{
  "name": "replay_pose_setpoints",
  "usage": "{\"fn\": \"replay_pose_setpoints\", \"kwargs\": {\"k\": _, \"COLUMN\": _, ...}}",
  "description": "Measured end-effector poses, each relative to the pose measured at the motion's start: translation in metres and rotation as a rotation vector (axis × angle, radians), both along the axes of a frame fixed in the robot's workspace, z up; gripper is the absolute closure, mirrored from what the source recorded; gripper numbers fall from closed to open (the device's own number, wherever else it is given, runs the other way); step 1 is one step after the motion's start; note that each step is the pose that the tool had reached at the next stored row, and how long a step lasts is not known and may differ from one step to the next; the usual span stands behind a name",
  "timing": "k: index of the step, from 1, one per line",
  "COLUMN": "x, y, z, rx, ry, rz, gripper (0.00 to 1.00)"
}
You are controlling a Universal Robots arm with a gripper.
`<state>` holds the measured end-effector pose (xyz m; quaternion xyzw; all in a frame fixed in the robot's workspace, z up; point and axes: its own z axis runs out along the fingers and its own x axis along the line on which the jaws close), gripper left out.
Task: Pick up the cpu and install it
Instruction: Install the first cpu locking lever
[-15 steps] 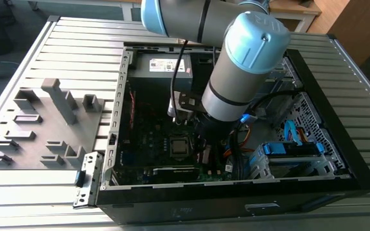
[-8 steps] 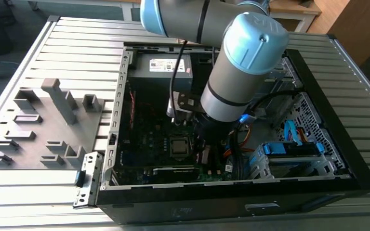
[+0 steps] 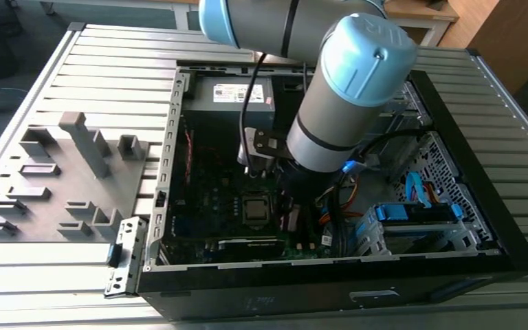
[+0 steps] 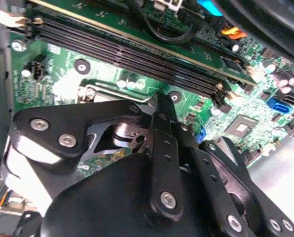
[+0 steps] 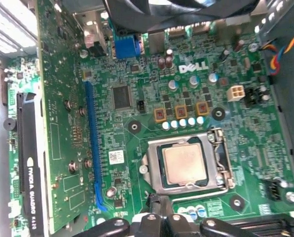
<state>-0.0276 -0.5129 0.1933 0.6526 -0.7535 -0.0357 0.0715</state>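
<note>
In the socket frame point(image 5: 186, 163), the cpu point(image 5: 185, 164) lies flat, pale silvery.

The arm point(image 3: 346, 103) covers the motherboard point(image 3: 227, 206) behind the socket point(image 3: 255, 210), the claw's point(image 4: 159, 106) black body hides most of that socket in the second wrist view, and its fingertips are shut on nothing.

The cpu point(image 5: 185, 164) has a pale coppery-silver top inside a silver socket frame point(image 5: 221, 163) on the green motherboard point(image 5: 245, 128). The arm point(image 3: 351, 96) is light blue and grey, and the gripper point(image 4: 159, 111) is black with silver screws. The grooved table point(image 3: 108, 75) is pale grey.
</note>
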Motion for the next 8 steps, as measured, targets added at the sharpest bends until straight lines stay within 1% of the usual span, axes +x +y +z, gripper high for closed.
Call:
{"fn": "replay_pose_setpoints", "kwargs": {"k": 5, "x": 0.0000, "y": 0.0000, "z": 0.0072, "rx": 0.0291, "ry": -0.0001, "rz": 0.000, "gripper": 0.89}}
{"fn": "replay_pose_setpoints", "kwargs": {"k": 7, "x": 0.0000, "y": 0.0000, "z": 0.0105, "rx": 0.0380, "ry": -0.0001, "rz": 0.000, "gripper": 0.89}}
{"fn": "replay_pose_setpoints", "kwargs": {"k": 8, "x": 0.0000, "y": 0.0000, "z": 0.0126, "rx": 0.0412, "ry": 0.0000, "rz": 0.000, "gripper": 0.89}}
